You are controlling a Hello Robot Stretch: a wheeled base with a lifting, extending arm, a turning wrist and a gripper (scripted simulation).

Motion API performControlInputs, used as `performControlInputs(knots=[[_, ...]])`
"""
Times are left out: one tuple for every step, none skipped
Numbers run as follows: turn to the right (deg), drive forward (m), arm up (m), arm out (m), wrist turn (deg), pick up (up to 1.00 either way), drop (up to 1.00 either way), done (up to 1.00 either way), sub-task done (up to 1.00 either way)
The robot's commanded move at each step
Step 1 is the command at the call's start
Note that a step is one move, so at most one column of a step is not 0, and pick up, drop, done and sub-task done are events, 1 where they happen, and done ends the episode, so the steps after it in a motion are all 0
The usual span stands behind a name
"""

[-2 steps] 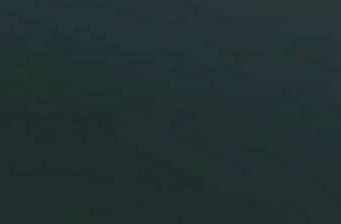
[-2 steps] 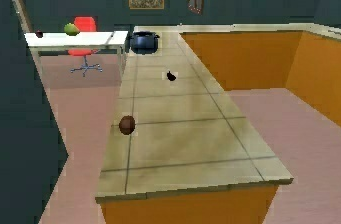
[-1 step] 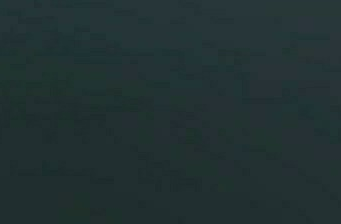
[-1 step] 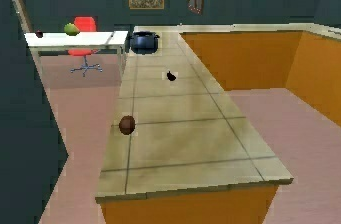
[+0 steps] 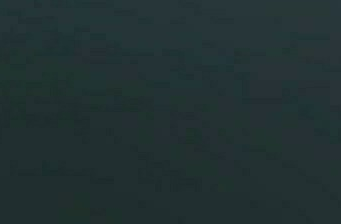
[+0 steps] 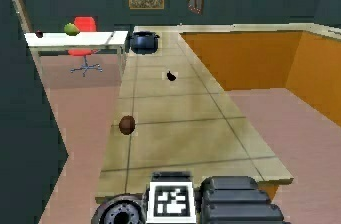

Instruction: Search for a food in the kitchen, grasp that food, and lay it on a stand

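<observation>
Facing a flat dark teal surface [image 5: 170,112] that spans the forward view, the base has no visible room ahead; driving forward is likely to cause a collision.

In the arm side view, a long tan tiled bench [image 6: 193,120] runs from the bottom centre toward the top centre. A small brown rounded object [image 6: 126,124], probably the food, lies left of centre, just beside the bench's left edge. Further up lie a small dark object [image 6: 170,74] and a dark blue round pot [image 6: 144,41]. At upper left, a white bench [image 6: 98,40] carries a red and green rounded object [image 6: 75,28], with a red swivel chair [image 6: 83,60] below it.

The end effector [image 6: 118,212] appears at the bottom edge, left of a white square marker [image 6: 173,200]. Its far end cannot be made out, so its state cannot be told, nor whether it holds anything.

Hazards from this position:
- Edge loss. The brown object sits close to the bench edge. A sideways nudge during approach could roll it off onto the floor.
- Wrong target. Two candidate items are present. Confirm shape and colour at closer range before grasping.
- Sweep contact. Extending the arm at bench height could strike the bench edge or push items along it.
- No stand identified. Locate one before lifting.
</observation>
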Motion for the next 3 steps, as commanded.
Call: performControlInputs(knots=[[0.0, 0.00, 0.00, 0.38, 0.0, 0.00, 0.00, 0.00, 0.00], [0.0, 0.00, 0.00, 0.00, 45.0, 0.00, 0.00, 0.00, 0.00], [0.0, 0.00, 0.00, 0.00, 45.0, 0.00, 0.00, 0.00, 0.00]])
